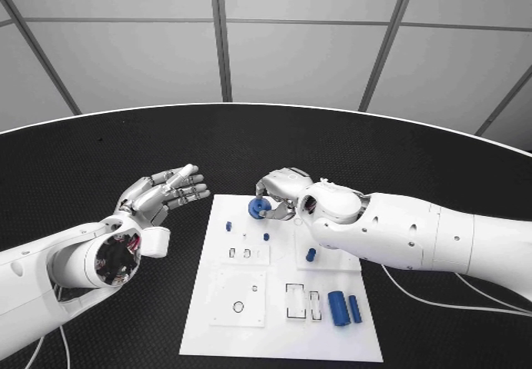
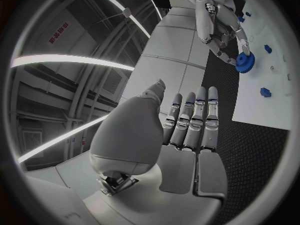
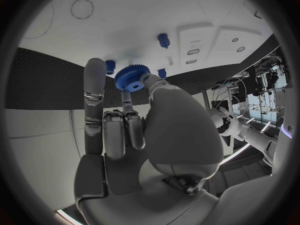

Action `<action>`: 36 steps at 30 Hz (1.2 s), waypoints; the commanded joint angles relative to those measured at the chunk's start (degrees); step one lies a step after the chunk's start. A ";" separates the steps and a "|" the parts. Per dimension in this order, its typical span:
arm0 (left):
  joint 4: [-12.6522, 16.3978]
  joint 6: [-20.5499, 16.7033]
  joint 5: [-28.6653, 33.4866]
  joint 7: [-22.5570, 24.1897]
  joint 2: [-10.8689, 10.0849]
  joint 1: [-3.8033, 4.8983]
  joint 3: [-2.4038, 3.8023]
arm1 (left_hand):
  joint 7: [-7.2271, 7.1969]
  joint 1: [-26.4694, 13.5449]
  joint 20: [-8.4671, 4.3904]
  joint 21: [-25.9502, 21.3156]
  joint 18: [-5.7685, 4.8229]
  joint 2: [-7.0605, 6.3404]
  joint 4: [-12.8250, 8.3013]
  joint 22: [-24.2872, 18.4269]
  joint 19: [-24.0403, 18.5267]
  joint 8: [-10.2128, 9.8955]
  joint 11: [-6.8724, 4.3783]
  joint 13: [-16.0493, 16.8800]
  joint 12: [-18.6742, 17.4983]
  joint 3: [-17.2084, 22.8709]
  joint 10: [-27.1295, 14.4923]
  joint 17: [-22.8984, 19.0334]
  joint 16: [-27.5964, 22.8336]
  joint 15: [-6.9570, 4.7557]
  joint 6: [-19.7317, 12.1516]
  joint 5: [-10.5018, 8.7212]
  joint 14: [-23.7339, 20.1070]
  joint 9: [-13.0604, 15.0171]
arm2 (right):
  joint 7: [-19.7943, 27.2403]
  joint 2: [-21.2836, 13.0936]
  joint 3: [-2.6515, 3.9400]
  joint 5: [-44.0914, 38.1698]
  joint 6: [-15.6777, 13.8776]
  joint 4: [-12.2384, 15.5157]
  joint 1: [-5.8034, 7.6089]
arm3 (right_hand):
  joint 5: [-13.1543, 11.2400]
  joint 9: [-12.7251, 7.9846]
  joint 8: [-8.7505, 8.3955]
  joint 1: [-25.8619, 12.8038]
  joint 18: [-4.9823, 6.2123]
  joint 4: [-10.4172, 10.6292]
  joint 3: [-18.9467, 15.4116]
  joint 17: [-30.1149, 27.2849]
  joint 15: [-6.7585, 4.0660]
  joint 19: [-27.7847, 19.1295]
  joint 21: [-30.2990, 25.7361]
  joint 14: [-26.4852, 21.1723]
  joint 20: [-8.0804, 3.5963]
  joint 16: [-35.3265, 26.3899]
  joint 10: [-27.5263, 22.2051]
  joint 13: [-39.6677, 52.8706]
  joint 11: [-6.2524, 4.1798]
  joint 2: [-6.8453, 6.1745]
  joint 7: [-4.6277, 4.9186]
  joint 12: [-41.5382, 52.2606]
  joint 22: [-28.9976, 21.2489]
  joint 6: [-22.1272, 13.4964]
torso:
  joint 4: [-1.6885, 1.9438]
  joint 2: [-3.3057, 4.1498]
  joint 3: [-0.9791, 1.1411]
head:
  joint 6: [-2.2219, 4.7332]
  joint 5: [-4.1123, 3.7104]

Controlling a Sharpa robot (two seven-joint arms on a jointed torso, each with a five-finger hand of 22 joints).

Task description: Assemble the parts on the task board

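Head view: the right robot hand (image 1: 286, 194) pinches a blue gear (image 1: 260, 207) between its thumb and fingers, over the far edge of the white task board (image 1: 257, 323), which lies on the black counter (image 1: 111, 154). In the right wrist view the gear (image 3: 132, 78) sits at the fingertips (image 3: 95, 67), its toothed rim and centre hole facing the camera, with two fingers curled in beneath it; whether it touches the board cannot be told. The right arm reaches in across the board's right side. The left robot hand (image 1: 166, 194) is raised off the board's left side, fingers straight, side by side and slightly spread, holding nothing. Two blue cylinders (image 1: 345, 308) lie side by side near the board's near right corner, long axes running roughly near to far. Small blue pegs (image 1: 310, 254) stand elsewhere on the board.
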 commanded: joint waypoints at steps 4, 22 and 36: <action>0.02 -0.03 0.00 0.00 -0.03 0.00 0.00 | 2.97 0.12 0.18 0.27 1.16 -0.39 0.07 -0.06 0.40 -0.27 0.02 -0.06 -0.19 0.33 0.44 0.06 -0.37 0.03 0.26 0.12 -0.17 -0.09 | 0.06 0.38 -0.21 -0.03 1.40 -0.56 0.00 | 0.29 0.05 0.13 -0.61 0.15 -0.05 0.50 15.08 -0.47 3.22 0.03 5.95 -0.27 0.15 6.07 15.08 -0.34 -0.04 -0.90 0.14 -0.24 1.86 | -0.08 -0.05 0.07 | -0.50 0.14; 0.06 -0.08 0.00 -0.02 -0.18 0.01 0.00 | 2.93 0.13 0.18 0.27 1.15 -0.42 0.05 -0.09 0.42 -0.27 0.00 -0.05 -0.26 0.39 0.53 0.08 -0.42 0.02 0.31 0.10 -0.13 -0.09 | 0.08 0.65 -1.00 -0.03 3.49 -1.59 -0.02 | -0.34 -0.01 -0.15 -1.32 0.15 -0.04 0.92 15.08 -0.47 3.21 0.00 5.95 -0.29 0.15 6.07 15.08 -0.30 -0.39 -0.86 0.14 -0.61 1.88 | -0.08 -0.07 0.09 | -1.10 0.38; 0.01 -0.08 0.00 -0.10 -0.20 0.01 0.00 | 2.93 0.13 0.18 0.27 1.15 -0.42 0.05 -0.09 0.42 -0.27 0.00 -0.05 -0.26 0.39 0.53 0.08 -0.42 0.02 0.31 0.10 -0.13 -0.09 | 0.15 0.85 -1.04 -0.03 3.51 -2.17 -0.03 | -5.61 -1.25 -4.18 -4.38 0.01 -0.04 0.52 15.08 0.85 3.18 -0.16 5.95 0.62 0.15 4.78 13.75 1.00 -2.66 0.65 -1.54 -2.29 -2.55 | -0.10 -0.06 0.09 | -1.21 0.33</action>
